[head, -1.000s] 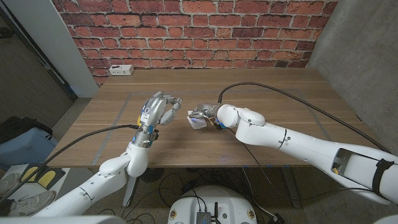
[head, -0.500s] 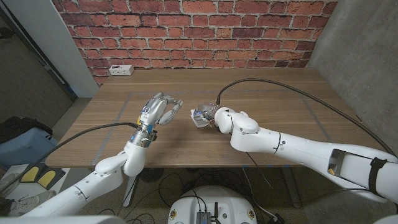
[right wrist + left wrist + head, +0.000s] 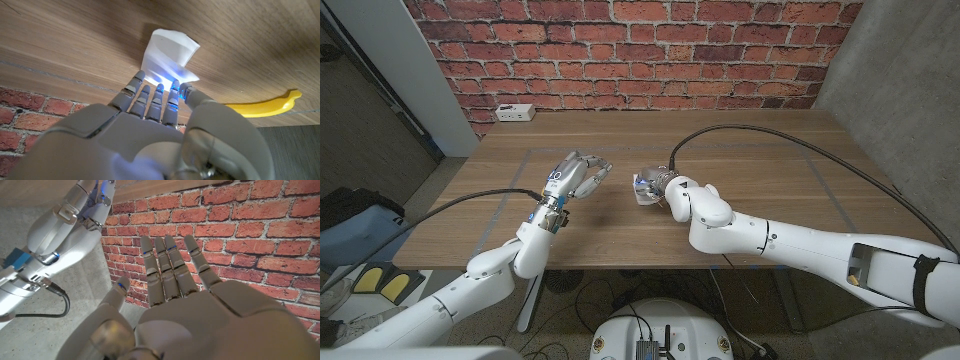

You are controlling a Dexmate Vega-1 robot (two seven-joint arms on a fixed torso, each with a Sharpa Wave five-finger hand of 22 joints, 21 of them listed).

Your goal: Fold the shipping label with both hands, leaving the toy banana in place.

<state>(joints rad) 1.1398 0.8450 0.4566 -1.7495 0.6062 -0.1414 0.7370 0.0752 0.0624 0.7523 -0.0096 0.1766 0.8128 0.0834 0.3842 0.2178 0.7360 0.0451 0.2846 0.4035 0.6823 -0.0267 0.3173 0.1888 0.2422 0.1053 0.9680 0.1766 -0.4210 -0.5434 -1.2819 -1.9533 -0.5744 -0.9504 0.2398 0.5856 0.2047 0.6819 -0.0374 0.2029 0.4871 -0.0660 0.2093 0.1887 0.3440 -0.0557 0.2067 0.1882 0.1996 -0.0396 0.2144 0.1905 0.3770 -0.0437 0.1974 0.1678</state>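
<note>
Head view, mid-fold: I have the right hand (image 3: 670,190) down on the shipping label (image 3: 642,190), a small white sheet near the middle of the wooden table (image 3: 770,150). The left hand (image 3: 575,178) hovers just beside it, raised off the table with fingers curved toward the thumb and holding nothing.

My right wrist view shows the label (image 3: 167,52) already curled, one flap standing up off the wood while the right fingers (image 3: 159,97) press on or pinch its near edge; I cannot tell from here whether the thumb has a true grip underneath. The toy banana (image 3: 265,106) lies on the table beside that hand, apart from the label and untouched. The left wrist view shows the left hand (image 3: 172,295) with fingers partly bent, three of them side by side, facing the brick wall.

I judge the label to be very light and thin, stiff enough to hold a curl but easy to crumple or slide on the smooth wood. It likely wants one hand pinning an edge while the other takes the raised flap by its free corner and lays it over. Too hard a press could skid the sheet toward the banana.
</note>
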